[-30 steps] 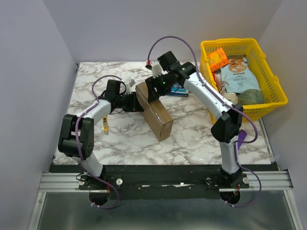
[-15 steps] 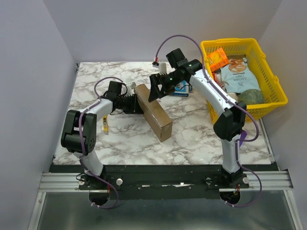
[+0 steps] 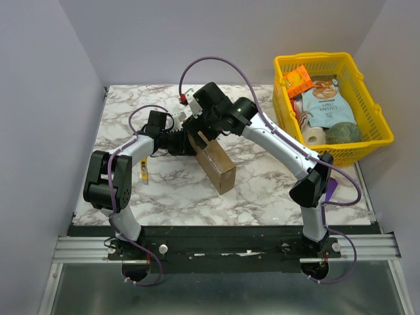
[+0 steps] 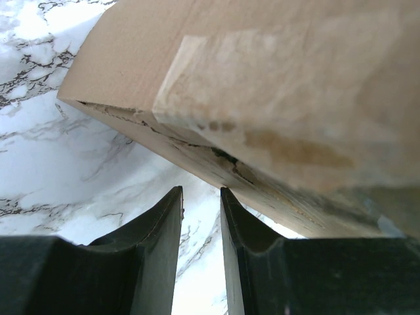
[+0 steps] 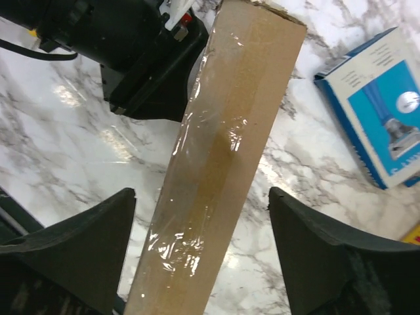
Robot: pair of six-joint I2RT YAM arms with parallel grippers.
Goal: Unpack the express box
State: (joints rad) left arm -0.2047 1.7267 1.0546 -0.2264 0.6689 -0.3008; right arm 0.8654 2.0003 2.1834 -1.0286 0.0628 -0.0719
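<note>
**Right claw is lining up over the taped seam**

The marble table (image 3: 262,190) is carrying the whole show. The express box (image 5: 236,131) is standing up on one long edge, slightly tilted, directly beneath the right claw (image 5: 200,197) and just past the tips of the left claw (image 4: 200,203).

The right claw is spread wide, one finger (image 5: 85,256) on each side of the narrow upper face, gripping nothing. The left claw is almost pressed together, with only a thin slit of marble showing between its fingers and nothing in the pinch. It is sitting low at the box's side, by the ragged lower edge of the cardboard.

My read: the left claw is acting as a backstop while the right works on opening. A tall, thin box is going to tip easily, so the brace wants to be pushing square against the broad face. The clear tape (image 5: 216,164) is running along that upper face right under the right claw, wrinkled and glossy. A fingertip catching its loose edge is looking like the better bet than a squeeze across the cardboard.

Now for the writing. Well off to the right claw's side, the yellow basket (image 3: 315,59) is holding a blue and white pouch (image 3: 326,105) whose lettering is too small to read. Near the right claw, past one finger, the blue carton (image 5: 377,118) is showing a white panel with a product picture, its text blurred. The box itself is plain brown with no print showing.
</note>
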